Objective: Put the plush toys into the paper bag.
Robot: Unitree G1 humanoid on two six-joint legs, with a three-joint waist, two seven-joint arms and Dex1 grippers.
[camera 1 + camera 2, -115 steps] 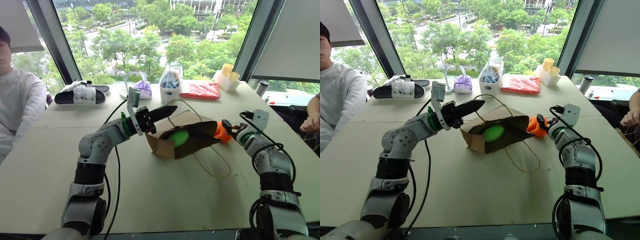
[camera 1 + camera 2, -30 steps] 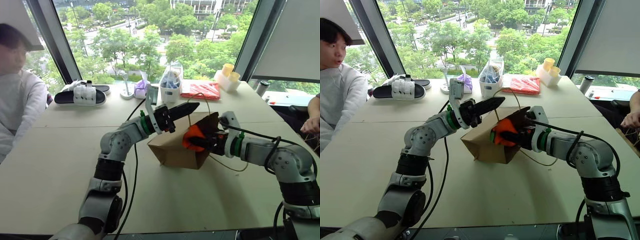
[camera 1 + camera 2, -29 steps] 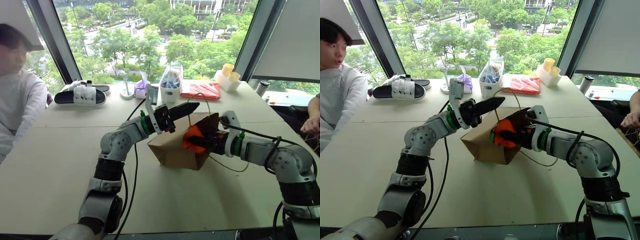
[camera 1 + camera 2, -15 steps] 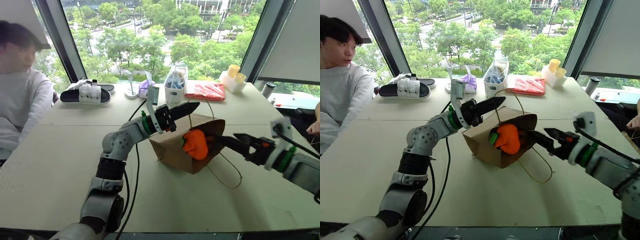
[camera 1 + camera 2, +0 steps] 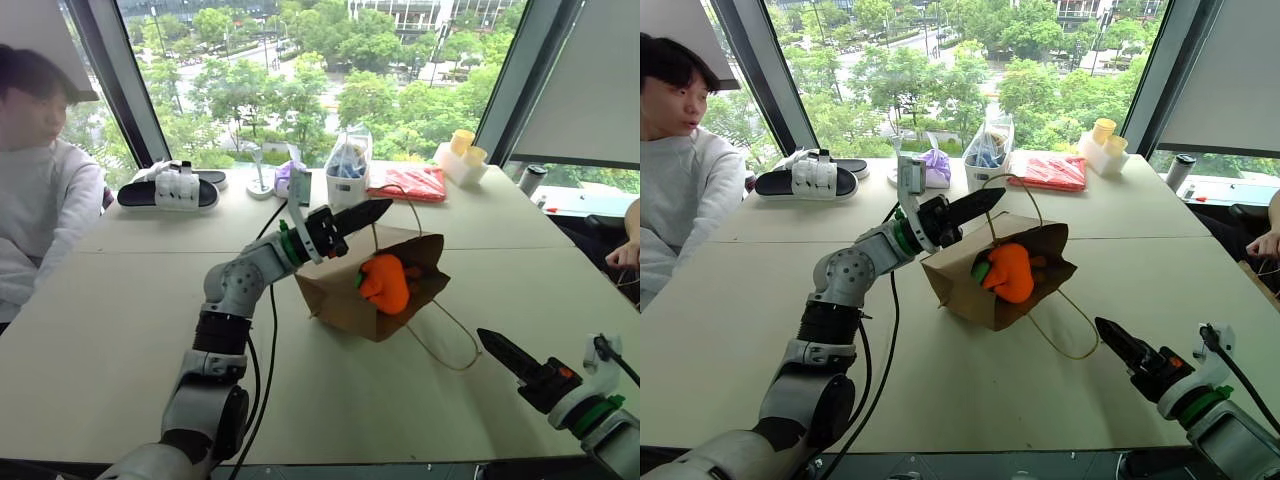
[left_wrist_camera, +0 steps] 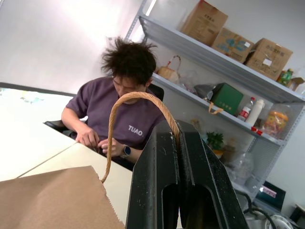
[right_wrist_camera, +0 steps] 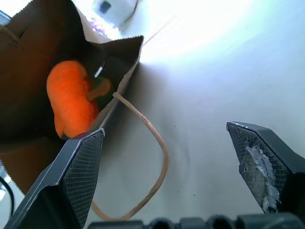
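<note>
The brown paper bag (image 5: pixel 340 297) lies on its side mid-table, mouth toward the right. The orange plush toy (image 5: pixel 383 283) rests in the mouth, with a sliver of the green one (image 7: pixel 103 86) behind it. My left gripper (image 5: pixel 383 207) is shut on the bag's upper cord handle (image 6: pixel 125 98) and holds it up over the bag. The other handle (image 5: pixel 455 340) trails loose on the table. My right gripper (image 7: pixel 171 167) is open and empty near the table's front right, pointing at the bag from a distance, its fingers (image 7: pixel 78 171) wide apart.
At the back edge stand black-and-white slippers (image 5: pixel 165 190), a purple bundle (image 5: pixel 933 165), a clear bag of blue items (image 5: pixel 345 165), a red packet (image 5: pixel 405 183) and yellow cups (image 5: pixel 460 152). A person (image 5: pixel 40 190) sits at the left, and another person's hand (image 5: pixel 625 250) rests at the right.
My right gripper let go of the orange toy in the bag's mouth and drew back toward the near right, open. The left gripper keeps holding the handle.
</note>
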